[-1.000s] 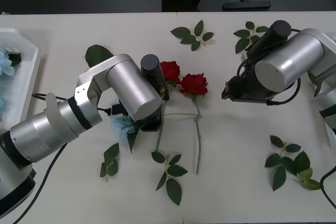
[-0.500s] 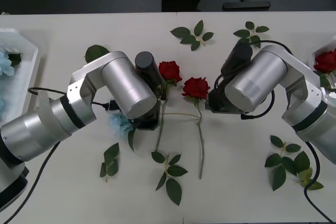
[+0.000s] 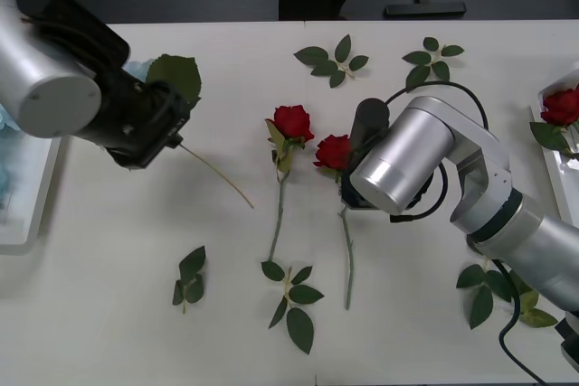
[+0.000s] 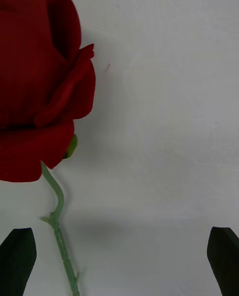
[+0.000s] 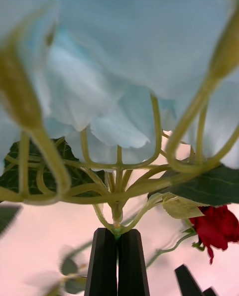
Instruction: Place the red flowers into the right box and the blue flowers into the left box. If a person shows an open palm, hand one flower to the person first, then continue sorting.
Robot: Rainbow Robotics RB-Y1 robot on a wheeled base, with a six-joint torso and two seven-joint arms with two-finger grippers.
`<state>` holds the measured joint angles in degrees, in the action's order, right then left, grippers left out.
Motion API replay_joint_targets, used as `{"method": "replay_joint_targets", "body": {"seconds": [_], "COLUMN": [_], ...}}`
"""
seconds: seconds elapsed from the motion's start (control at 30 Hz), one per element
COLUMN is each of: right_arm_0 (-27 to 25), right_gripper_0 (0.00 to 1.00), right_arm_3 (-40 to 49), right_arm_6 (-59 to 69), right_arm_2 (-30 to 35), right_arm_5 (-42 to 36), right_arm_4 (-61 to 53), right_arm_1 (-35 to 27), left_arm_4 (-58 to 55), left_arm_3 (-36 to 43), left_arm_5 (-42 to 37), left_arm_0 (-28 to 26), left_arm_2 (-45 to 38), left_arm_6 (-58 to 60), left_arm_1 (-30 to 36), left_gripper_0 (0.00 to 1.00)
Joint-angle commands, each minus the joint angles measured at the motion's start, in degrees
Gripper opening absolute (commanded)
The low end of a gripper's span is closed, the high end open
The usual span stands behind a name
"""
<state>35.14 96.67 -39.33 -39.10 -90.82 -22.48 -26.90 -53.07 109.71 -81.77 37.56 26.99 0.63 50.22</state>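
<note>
My left gripper point(image 5: 118, 261) is shut on the stem of a blue flower point(image 5: 124, 52) and holds it in the air at the table's left point(image 3: 172, 137), near the left box point(image 3: 18, 223). More blue flowers point(image 3: 5, 119) lie in that box. Two red flowers point(image 3: 292, 121) point(image 3: 333, 151) lie side by side mid-table. My right gripper point(image 4: 119, 261) hangs open just over the right-hand rose point(image 4: 40, 86), whose stem point(image 4: 59, 216) runs close to one finger. Another rose point(image 3: 561, 106) lies in the right box point(image 3: 552, 164).
Loose green leaf sprigs lie near the far edge point(image 3: 330, 59) point(image 3: 432, 56), in front of the roses point(image 3: 291, 300) point(image 3: 188, 276), and at the front right point(image 3: 498, 287). My right arm point(image 3: 398, 164) covers the table beside the right-hand rose.
My left arm has lifted the blue flower from mid-table and swung it left toward the left box. My right arm has moved left, over the right-hand rose.
</note>
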Motion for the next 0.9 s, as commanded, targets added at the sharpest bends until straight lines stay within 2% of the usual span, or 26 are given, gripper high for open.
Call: {"method": "replay_joint_targets", "body": {"seconds": [0.03, 0.17, 0.4, 0.53, 0.7, 0.9], "right_arm_0": [-0.25, 0.02, 2.04, 2.92, 3.62, 4.68], "right_gripper_0": [1.00, 1.00, 1.00, 1.00, 1.00, 1.00], "right_arm_3": [1.59, 0.01, -5.53, -8.34, -11.33, -14.84], "right_arm_6": [2.59, 2.41, 1.89, 1.80, 2.06, 2.33], "right_arm_2": [-2.74, -3.53, -3.53, -3.53, -3.44, -3.35], "right_arm_5": [-0.59, 0.55, 2.05, 3.45, 5.21, 6.79], "right_arm_4": [2.88, 4.73, 7.19, 8.33, 9.48, 10.09], "right_arm_1": [2.82, 4.31, 7.74, 9.23, 10.90, 12.84], "left_arm_4": [-4.06, -7.67, -9.42, -8.10, -5.38, -0.46], "left_arm_3": [1.83, 1.83, 1.74, 0.24, -5.29, -12.68], "left_arm_5": [0.29, -2.17, -7.27, -7.18, -7.00, -6.12], "left_arm_0": [-4.86, -9.52, -16.82, -19.89, -20.33, -22.09], "left_arm_2": [-10.47, -20.93, -35.43, -39.91, -42.55, -44.39], "left_arm_6": [-23.04, -46.86, -73.66, -85.79, -105.22, -125.26], "left_arm_1": [4.97, 8.14, 13.85, 17.63, 22.37, 23.52], "left_gripper_0": [0.00, 0.00, 0.00, 0.00, 0.00, 0.00]}}
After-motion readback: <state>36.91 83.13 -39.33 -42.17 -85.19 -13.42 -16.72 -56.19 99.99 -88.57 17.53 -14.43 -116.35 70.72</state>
